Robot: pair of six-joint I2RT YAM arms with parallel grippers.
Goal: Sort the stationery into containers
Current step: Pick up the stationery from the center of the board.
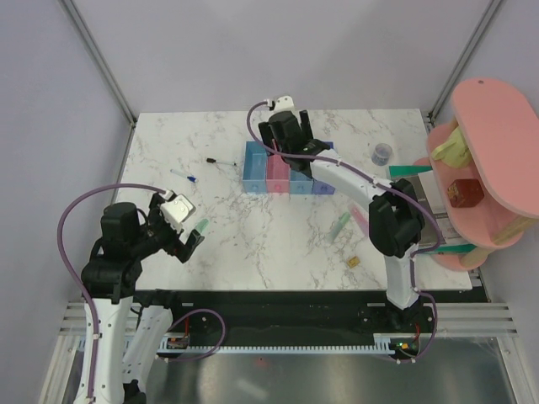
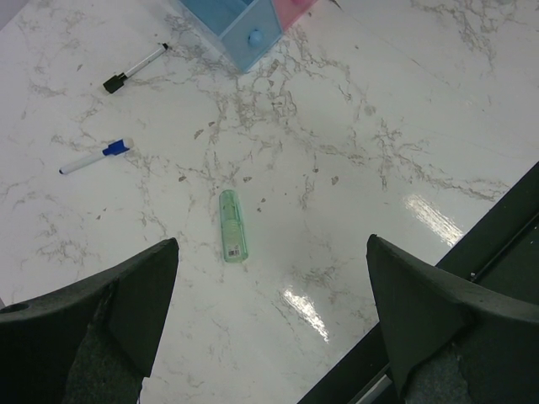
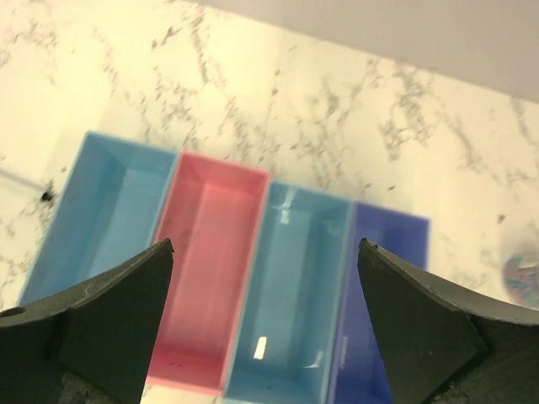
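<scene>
While assessing this stage, take the right gripper (image 3: 263,246) as empty: find its fingers (image 3: 109,324) spread wide apart above the row of four joined bins (image 1: 253,165), roughly over the pink bin (image 3: 210,244) and the light blue bin (image 3: 296,261) beside it, with nothing between them. Make out no item inside any bin in the right wrist view. Find the left gripper (image 2: 271,248) likewise with fingers (image 2: 126,311) wide apart and holding nothing, raised above the near left of the tabletop (image 1: 278,244). Locate the stationery, all loose on the tabletop: one pale green bar (image 2: 233,225) lying flat just ahead of the left fingers; a blue-tipped marker (image 2: 94,156) and a thin black pen (image 2: 135,69) farther out toward the bins; a second pale green bar (image 1: 339,224) just beside a pink bar (image 1: 358,220) near the right arm; a tan nub (image 1: 353,263) nearer the front edge; a small clear round piece (image 1: 381,154) right of the bins. Judge the step in hand as the approach to a pick, with sorting barely begun. For the next move, bring the right gripper over the clear round piece right of the bins, turn the wrist to set the fingers across it, close, lift, and carry to a bin. Keep the left arm clear of the row during that carry.
</scene>
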